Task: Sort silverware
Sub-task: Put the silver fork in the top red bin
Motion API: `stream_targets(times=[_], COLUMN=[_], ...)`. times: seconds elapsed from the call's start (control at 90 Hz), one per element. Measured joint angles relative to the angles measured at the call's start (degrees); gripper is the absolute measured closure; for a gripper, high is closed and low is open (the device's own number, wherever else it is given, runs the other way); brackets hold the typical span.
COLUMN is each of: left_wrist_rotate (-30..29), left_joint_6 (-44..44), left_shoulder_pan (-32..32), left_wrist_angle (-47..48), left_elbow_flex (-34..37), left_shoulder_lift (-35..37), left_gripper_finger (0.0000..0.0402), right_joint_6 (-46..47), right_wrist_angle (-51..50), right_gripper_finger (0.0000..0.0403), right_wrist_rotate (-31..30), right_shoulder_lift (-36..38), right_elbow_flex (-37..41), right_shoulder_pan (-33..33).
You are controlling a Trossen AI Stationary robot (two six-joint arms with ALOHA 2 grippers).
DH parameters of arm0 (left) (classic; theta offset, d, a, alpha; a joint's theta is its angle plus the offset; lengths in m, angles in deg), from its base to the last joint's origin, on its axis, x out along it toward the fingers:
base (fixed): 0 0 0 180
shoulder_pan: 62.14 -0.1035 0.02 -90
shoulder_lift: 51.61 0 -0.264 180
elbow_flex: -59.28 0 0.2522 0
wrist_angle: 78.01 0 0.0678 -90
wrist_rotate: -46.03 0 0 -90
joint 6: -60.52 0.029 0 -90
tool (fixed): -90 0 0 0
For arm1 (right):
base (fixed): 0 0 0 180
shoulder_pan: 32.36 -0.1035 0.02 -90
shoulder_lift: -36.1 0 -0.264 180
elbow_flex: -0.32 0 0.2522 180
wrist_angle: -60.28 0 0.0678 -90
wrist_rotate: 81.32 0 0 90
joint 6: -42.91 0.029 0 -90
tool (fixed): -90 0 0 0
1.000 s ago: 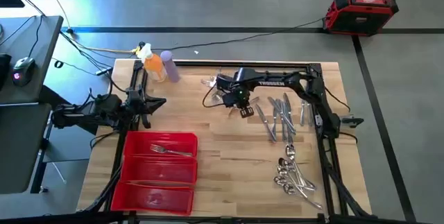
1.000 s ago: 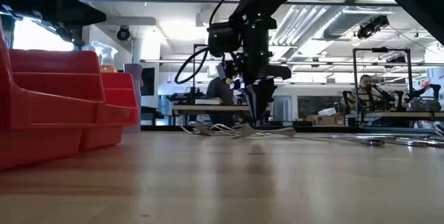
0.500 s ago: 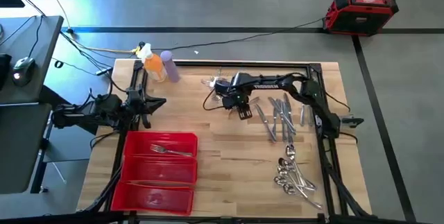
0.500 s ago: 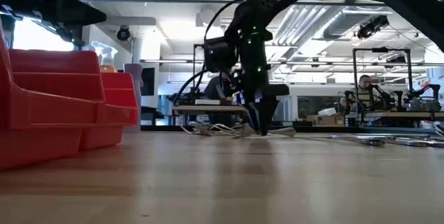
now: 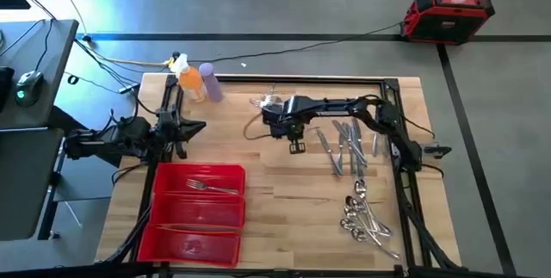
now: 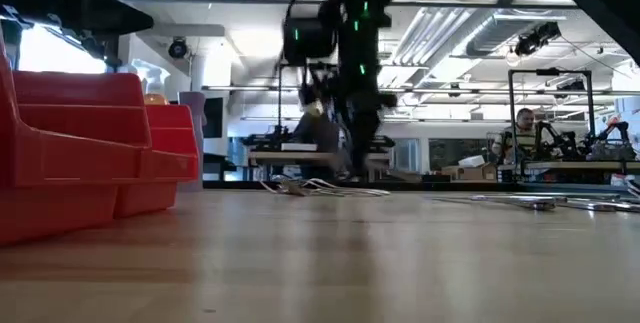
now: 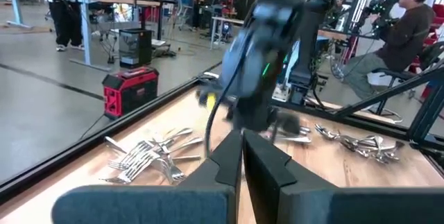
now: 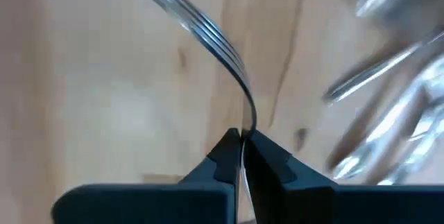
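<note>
1. You had the right gripper pinched tight on a fork, its slim curved steel neck caught between the dark fingertips, tines pointing away.
2. That gripper hung over the wooden table beside the fork pile, probably lifting one clear for the red tray.
3. Knives and spoons lay grouped apart.
4. Your left gripper waited closed and empty near the tray.

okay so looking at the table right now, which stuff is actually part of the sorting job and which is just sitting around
Part of the job:
fork held in right end effector
forks pile
knives
spoons
red tray

Just lying about:
orange bottle
purple bottle
left end effector, waiting
</note>
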Motion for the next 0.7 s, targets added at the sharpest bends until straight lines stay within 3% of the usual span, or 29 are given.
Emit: stream_targets(times=[0.144, 0.3, 0.511, 0.7], left_wrist_rotate=[-2.1, -4.1, -4.1, -4.4], left_joint_6=[0.0, 0.0, 1.0, 1.6], left_shoulder_pan=[0.0, 0.0, 0.0, 0.0], left_wrist_angle=[-0.2, -0.1, 0.0, 0.2], left_elbow_flex=[0.0, -0.5, -2.7, -3.4], left_shoulder_lift=[0.0, 0.0, 0.0, 0.0], left_gripper_finger=[0.0402, 0.0402, 0.0402, 0.0402], right_joint_6=[2.9, 8.6, 15.8, 20.0], right_wrist_angle=[0.8, 10.8, 28.2, 39.8], right_gripper_finger=[0.0403, 0.0403, 0.0403, 0.0403], right_wrist_rotate=[5.6, 17.2, 27.5, 31.2], right_shoulder_lift=[0.5, 0.7, -0.1, -4.5], right_elbow_flex=[-9.8, -17.6, -18.4, -18.1], right_shoulder_pan=[-3.2, -6.9, -10.5, -13.1])
